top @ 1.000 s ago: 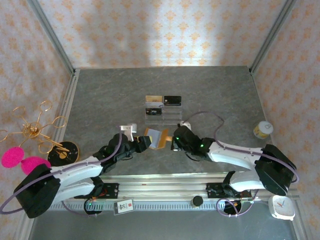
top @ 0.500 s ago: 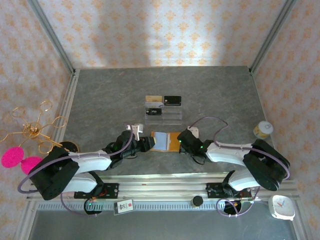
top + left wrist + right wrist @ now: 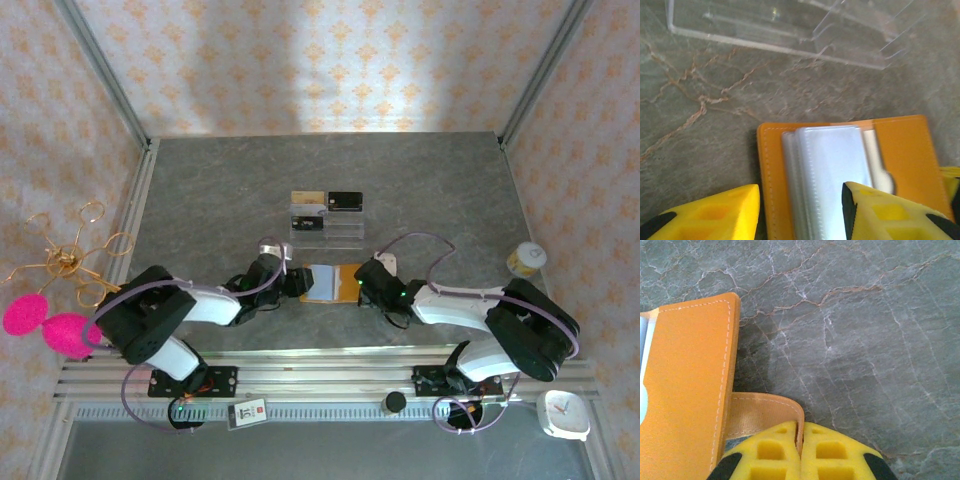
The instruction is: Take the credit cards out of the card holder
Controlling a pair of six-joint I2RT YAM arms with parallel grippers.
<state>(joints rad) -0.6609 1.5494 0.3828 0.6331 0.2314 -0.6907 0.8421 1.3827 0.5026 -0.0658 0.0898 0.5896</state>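
The tan-orange card holder (image 3: pixel 342 282) lies open and flat on the grey table between my two grippers. In the left wrist view the card holder (image 3: pixel 905 150) shows a stack of silver-white plastic sleeves. My left gripper (image 3: pixel 800 197) is open, its yellow fingers (image 3: pixel 720 212) straddling the holder's left edge and the sleeves. My right gripper (image 3: pixel 801 432) is shut on the holder's strap tab (image 3: pixel 762 412), beside the orange cover (image 3: pixel 687 385). In the top view my left gripper (image 3: pixel 293 283) and right gripper (image 3: pixel 361 287) flank the holder.
A clear acrylic tiered stand (image 3: pixel 328 232) just behind the holder carries a gold card (image 3: pixel 306 198) and a black card (image 3: pixel 345 200); the stand (image 3: pixel 790 30) also crosses the top of the left wrist view. A gold wire ornament (image 3: pixel 70 262) sits left, a small jar (image 3: pixel 525 259) right.
The card holder, tilted up a second ago, now lies flat and open. My left gripper has moved right, up to its left edge. The right gripper stays shut on the strap.
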